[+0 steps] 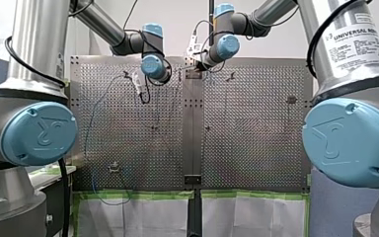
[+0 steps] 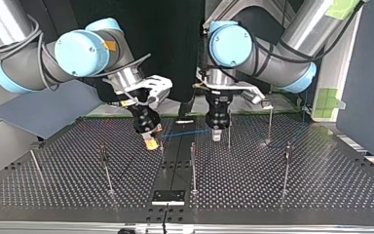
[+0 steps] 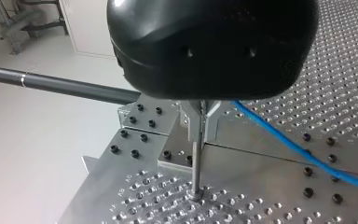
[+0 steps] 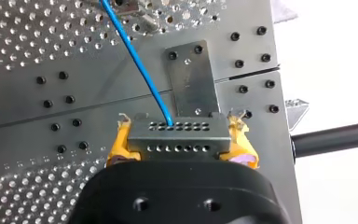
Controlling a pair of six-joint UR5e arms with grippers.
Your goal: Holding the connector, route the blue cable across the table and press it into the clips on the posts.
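Observation:
My right gripper (image 4: 179, 127), with yellow pads (image 4: 116, 147), is shut on a grey metal connector (image 4: 178, 140) pierced with rows of small holes. The blue cable (image 4: 135, 51) leaves the connector's top and runs off over the perforated table. In the top view my right gripper (image 2: 151, 143) hangs low at the middle seam, and the cable (image 2: 187, 132) stretches from it towards my left gripper (image 2: 216, 136). My left gripper (image 3: 200, 109) is directly above a thin post (image 3: 196, 163).
Several thin posts (image 2: 193, 165) (image 2: 286, 165) (image 2: 106, 168) stand across the table. A metal bracket plate (image 4: 191, 79) spans the seam by the table's far edge, with a black pole (image 3: 74, 88) beyond it. Slack cable (image 1: 91, 123) loops over the front view's left half.

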